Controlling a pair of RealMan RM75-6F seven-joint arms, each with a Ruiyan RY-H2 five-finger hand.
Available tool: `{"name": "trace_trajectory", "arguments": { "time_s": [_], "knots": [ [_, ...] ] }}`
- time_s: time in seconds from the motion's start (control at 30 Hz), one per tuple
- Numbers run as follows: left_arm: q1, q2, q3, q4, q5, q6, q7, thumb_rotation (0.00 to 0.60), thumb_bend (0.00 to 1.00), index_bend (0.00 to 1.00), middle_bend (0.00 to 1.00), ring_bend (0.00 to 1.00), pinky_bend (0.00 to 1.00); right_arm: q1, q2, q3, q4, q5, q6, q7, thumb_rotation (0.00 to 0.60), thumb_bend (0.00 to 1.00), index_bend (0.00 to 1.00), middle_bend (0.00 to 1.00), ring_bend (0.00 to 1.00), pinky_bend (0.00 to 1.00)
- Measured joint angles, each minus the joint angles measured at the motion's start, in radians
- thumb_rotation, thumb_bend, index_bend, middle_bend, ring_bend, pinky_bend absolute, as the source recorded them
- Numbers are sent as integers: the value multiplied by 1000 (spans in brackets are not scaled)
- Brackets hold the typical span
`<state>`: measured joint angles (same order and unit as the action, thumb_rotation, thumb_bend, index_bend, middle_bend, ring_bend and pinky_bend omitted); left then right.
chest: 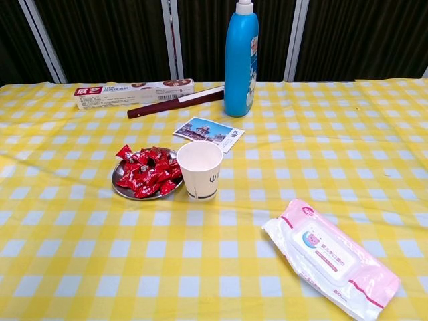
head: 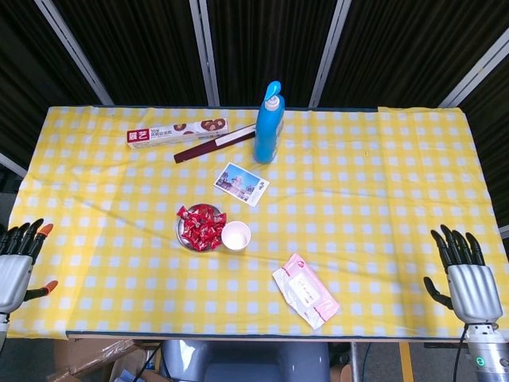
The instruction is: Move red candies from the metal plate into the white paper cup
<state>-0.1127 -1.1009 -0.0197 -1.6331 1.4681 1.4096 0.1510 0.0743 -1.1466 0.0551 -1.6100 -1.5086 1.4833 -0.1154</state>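
A heap of red wrapped candies (head: 202, 225) (chest: 147, 171) fills a small metal plate (head: 182, 238) (chest: 122, 192) near the table's middle. A white paper cup (head: 236, 235) (chest: 199, 170) stands upright just right of the plate, touching its rim; it looks empty. My left hand (head: 14, 268) hovers off the table's near left corner, fingers spread, holding nothing. My right hand (head: 467, 278) sits at the near right corner, fingers spread and empty. Both hands are far from the plate and appear only in the head view.
A blue pump bottle (head: 268, 125) (chest: 241, 57), a long biscuit box (head: 176, 133) (chest: 133, 93) and a dark red stick (head: 214, 145) lie at the back. A postcard (head: 241, 184) (chest: 208, 130) lies behind the cup. A pink wet-wipes pack (head: 305, 290) (chest: 330, 256) lies near front right.
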Motion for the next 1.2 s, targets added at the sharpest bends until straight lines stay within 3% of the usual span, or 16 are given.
{"name": "trace_trajectory", "arguments": {
  "time_s": [0.13,0.23,0.43,0.6,0.87,1.07,1.2],
  "knots": [
    [-14,6,-11,-24,-15,-16,14,600,98,0,0,0,95,1,0,-3,-3,-4,-3,6,600,387,0,0,0,0],
    [-34,13,-25,-49,-29,-37,34,600,98,0,0,53,228,2,1,-7,-3,-6,-10,9,600,387,0,0,0,0],
    [-96,20,-72,-97,-62,-86,104,600,106,66,153,567,660,7,4,-8,-7,-5,-21,21,600,388,0,0,0,0],
    [-193,11,-125,-145,-119,-185,184,600,122,121,211,735,819,12,8,-7,-15,12,-42,32,600,387,0,0,0,0],
    [-389,-68,-186,-171,-324,-382,381,600,153,188,209,808,878,17,24,-4,-31,37,-67,58,600,387,0,0,0,0],
    [-523,-164,-197,-138,-509,-466,535,600,237,188,211,809,878,21,35,0,-41,50,-81,86,600,388,0,0,0,0],
    [-597,-225,-196,-103,-611,-495,608,600,243,194,211,809,878,23,40,1,-45,52,-87,99,600,388,0,0,0,0]
  ]
}}
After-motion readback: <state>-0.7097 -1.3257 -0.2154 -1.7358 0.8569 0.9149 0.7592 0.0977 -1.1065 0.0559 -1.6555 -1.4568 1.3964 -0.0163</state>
